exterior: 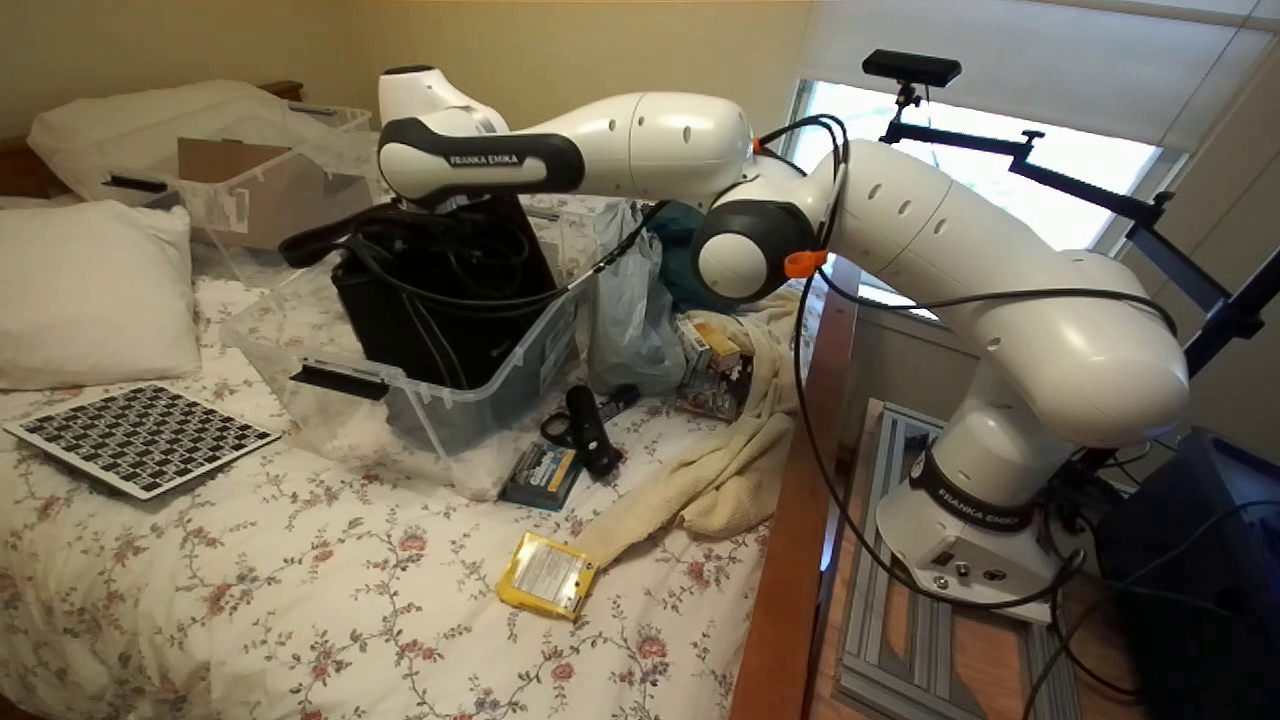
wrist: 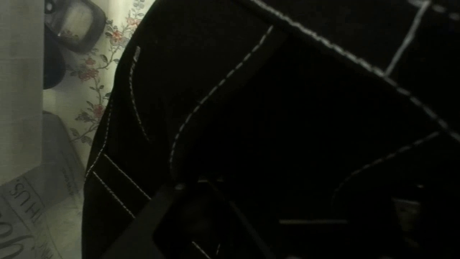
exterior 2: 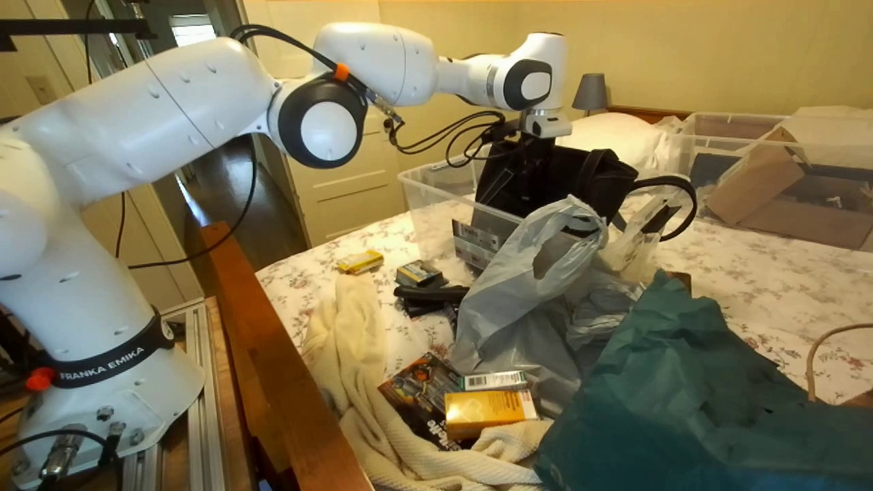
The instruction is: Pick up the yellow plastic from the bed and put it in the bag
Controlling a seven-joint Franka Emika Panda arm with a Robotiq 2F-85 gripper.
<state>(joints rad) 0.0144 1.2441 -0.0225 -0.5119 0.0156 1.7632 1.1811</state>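
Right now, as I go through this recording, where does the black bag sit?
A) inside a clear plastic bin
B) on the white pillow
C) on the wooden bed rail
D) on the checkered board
A: in both exterior views the black bag sits within the see-through walls of a clear plastic bin.

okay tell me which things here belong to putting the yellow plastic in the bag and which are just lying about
For the job:
yellow pack on the floral bed
black bag in the clear bin

Just lying about:
checkered board
cream cloth
grey plastic bag
teal fabric
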